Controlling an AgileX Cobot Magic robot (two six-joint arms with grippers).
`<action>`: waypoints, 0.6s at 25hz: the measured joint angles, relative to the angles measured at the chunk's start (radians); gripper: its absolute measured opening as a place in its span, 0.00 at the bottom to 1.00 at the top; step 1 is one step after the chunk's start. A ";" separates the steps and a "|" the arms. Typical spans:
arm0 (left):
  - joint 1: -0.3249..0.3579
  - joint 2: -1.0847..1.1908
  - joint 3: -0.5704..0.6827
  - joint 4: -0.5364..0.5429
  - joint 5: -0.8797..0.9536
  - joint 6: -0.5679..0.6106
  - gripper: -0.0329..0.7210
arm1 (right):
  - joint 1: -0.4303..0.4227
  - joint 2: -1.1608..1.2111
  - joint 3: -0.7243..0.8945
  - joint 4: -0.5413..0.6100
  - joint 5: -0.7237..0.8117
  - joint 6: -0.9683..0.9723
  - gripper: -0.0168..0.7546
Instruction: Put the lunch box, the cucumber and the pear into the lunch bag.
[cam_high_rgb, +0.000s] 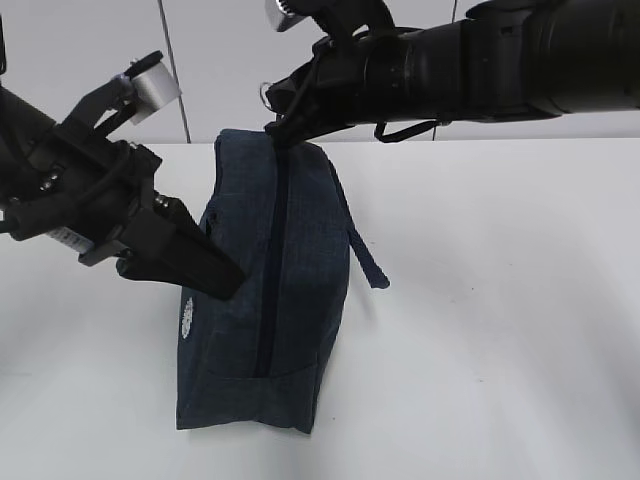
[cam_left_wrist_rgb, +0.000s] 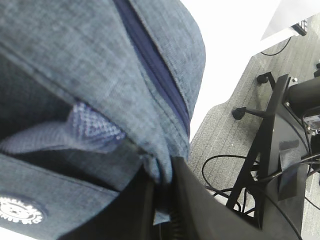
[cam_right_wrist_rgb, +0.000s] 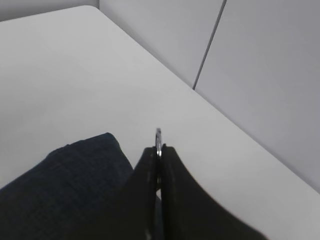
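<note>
The dark navy lunch bag (cam_high_rgb: 300, 300) stands on end on the white table, with its zipper (cam_high_rgb: 272, 260) running down the face and looking closed. My left gripper (cam_high_rgb: 232, 283) is shut on a fold of the bag's fabric (cam_left_wrist_rgb: 162, 167) at its left side. My right gripper (cam_high_rgb: 275, 130) is at the bag's top far end and is shut on the silver ring pull (cam_right_wrist_rgb: 158, 136). One loop handle (cam_high_rgb: 365, 258) hangs off the right side. The bag also shows in the right wrist view (cam_right_wrist_rgb: 65, 180). The lunch box, cucumber and pear are out of view.
The white table (cam_high_rgb: 500, 300) spreads around the bag, backed by a grey panelled wall (cam_high_rgb: 200, 90). The left wrist view shows floor beyond the table edge with cables and a black stand base (cam_left_wrist_rgb: 260, 150). A round logo patch (cam_left_wrist_rgb: 20, 212) is on the bag's side.
</note>
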 joint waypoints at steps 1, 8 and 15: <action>0.000 0.000 0.000 0.000 0.002 -0.003 0.05 | -0.012 0.002 0.000 -0.002 0.020 0.012 0.04; 0.000 -0.001 0.000 0.007 0.018 -0.006 0.05 | -0.031 0.006 0.000 -0.011 0.076 0.034 0.05; 0.000 -0.017 0.000 0.016 0.021 -0.008 0.05 | -0.039 0.015 0.000 -0.012 0.099 0.062 0.05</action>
